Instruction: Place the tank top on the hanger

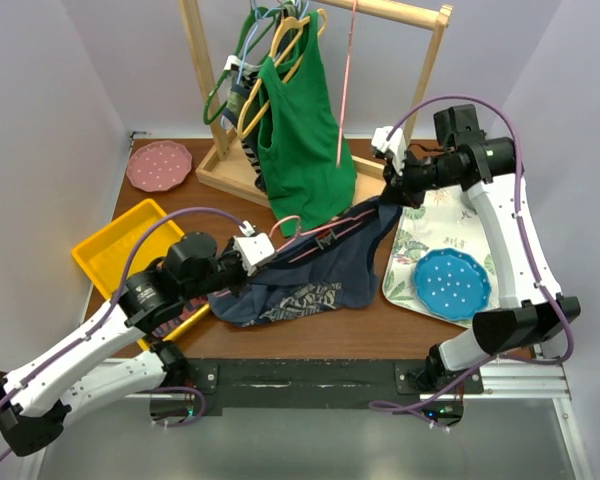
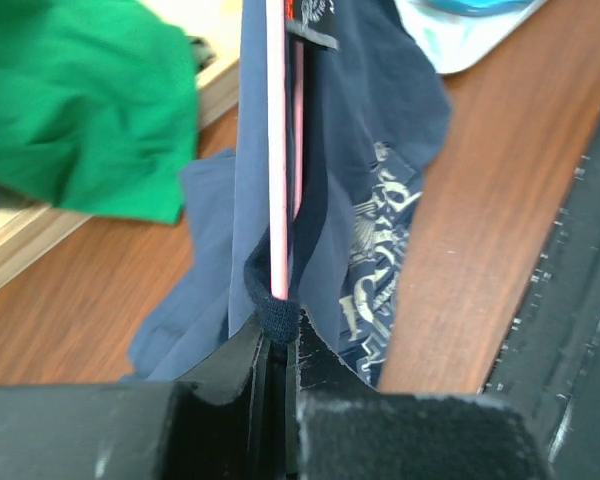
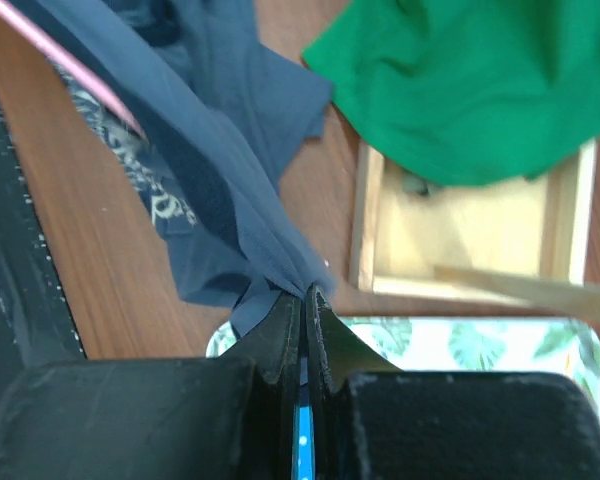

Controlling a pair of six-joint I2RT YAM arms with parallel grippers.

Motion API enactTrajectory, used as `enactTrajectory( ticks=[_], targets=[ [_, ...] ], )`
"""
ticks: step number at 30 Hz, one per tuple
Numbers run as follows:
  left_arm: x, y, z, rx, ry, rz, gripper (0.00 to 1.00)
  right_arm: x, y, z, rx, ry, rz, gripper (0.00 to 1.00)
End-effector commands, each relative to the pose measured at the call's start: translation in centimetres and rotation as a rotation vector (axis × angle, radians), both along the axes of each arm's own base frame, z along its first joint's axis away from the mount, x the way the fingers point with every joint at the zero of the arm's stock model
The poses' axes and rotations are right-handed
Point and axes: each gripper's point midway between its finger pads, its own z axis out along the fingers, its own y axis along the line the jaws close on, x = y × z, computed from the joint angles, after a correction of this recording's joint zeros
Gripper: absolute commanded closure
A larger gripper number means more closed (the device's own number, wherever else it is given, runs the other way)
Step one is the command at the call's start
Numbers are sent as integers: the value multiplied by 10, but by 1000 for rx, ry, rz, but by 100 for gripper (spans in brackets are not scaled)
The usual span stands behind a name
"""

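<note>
Tank top (image 1: 310, 275) is strung out between the two arms, long axis on a diagonal from lower left to upper right across the wooden table (image 1: 380, 325). Left gripper (image 1: 263, 247) has the low end, right gripper (image 1: 390, 193) the high end, up by the leaf-print tray (image 1: 420, 235). The top edge is pulled taut. The rest sags onto the table, pale graphic print facing up toward the near edge.

From the left wrist, the left gripper (image 2: 277, 335) is closed tight. The pink hanger (image 2: 277, 150) wire runs straight out from between the fingers, a small fold of navy cloth is bunched at the tips, and the tank top (image 2: 380, 150) hangs on both sides of the wire. Overhead, the hanger (image 1: 315, 243) follows the taut edge on the same diagonal, its pink curve showing just beside the left gripper.

From the right wrist, the right gripper (image 3: 302, 297) is clamped shut on a gathered corner of the tank top (image 3: 210, 170), the cloth fanning away from the pinch. A stretch of the hanger (image 3: 70, 65) crosses the far upper corner.

Behind it all, a green tank top (image 1: 300, 130) hangs on the wooden rack (image 1: 220, 170). A blue plate (image 1: 452, 283) sits on the tray and a yellow tray (image 1: 115, 250) lies at the left.
</note>
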Motion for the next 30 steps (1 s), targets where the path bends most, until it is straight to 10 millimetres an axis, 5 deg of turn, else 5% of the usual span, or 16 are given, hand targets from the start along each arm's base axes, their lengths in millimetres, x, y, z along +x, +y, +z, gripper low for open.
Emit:
enactTrajectory(
  ticks=[1,7,13,19,25,27,28,30],
  targets=[
    [-4,-29,16,-57,-8,-134,100,-34,26,17,120,70,184,100],
    [9,-43,22,-42,-32,-150,100,-57,62,11,150,163,236,97],
    [17,-26,25,-55,-78,-44,100,-63,73,21,178,183,256,87],
    [8,-9,28,-93,-150,-37,100,-32,49,14,76,102,35,65],
    [-13,-16,14,-85,-75,-138,100,-2,18,32,0,-46,-98,82],
    [-15,-16,17,-105,-71,-136,100,-3,15,36,19,-50,-60,74],
    [-18,-17,19,-119,-62,-147,100,-8,14,33,15,-31,-50,58],
    [-22,-17,21,-122,-54,-161,100,-15,13,25,10,-30,-27,46]
  ],
)
